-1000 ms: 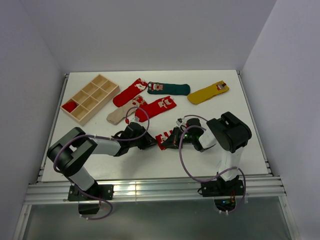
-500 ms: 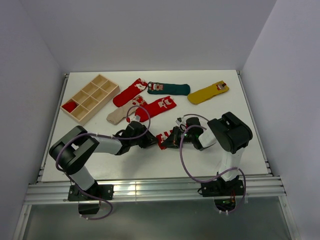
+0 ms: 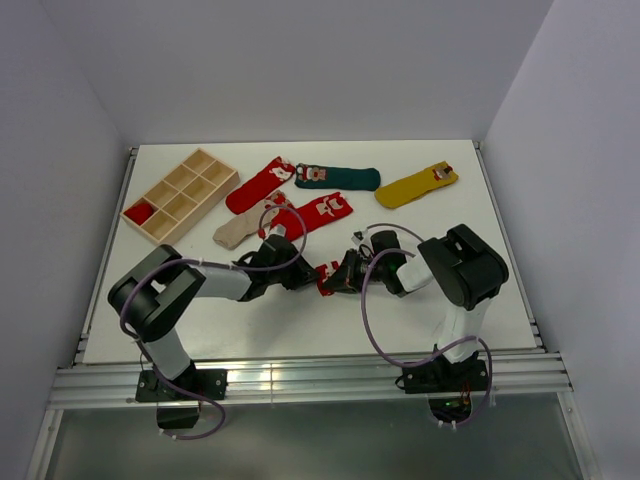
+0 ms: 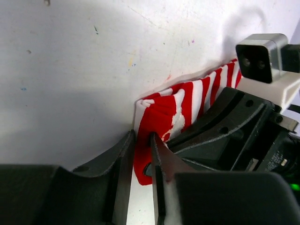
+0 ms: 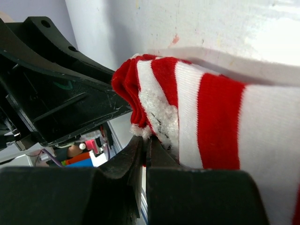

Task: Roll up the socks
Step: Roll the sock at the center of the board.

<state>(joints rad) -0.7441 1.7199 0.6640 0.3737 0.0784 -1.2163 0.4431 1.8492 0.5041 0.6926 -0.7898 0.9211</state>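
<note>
Red-and-white striped sock [image 4: 192, 98] was pinched by the left gripper [image 4: 140, 140]; the right gripper [image 5: 144, 146] pressed together against it. Beyond lay two red socks [image 3: 260, 185] [image 3: 312, 215], one green sock [image 3: 337, 178], one mustard sock [image 3: 416, 186], one beige sock [image 3: 238, 232].

Bright even light from above, soft shadows, white glare on the table [image 5: 276, 47], close parts blurry in wrist views.

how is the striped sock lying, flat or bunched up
Bunched at one end: the striped sock is gathered into a thick red wad clamped in the left gripper.
</note>
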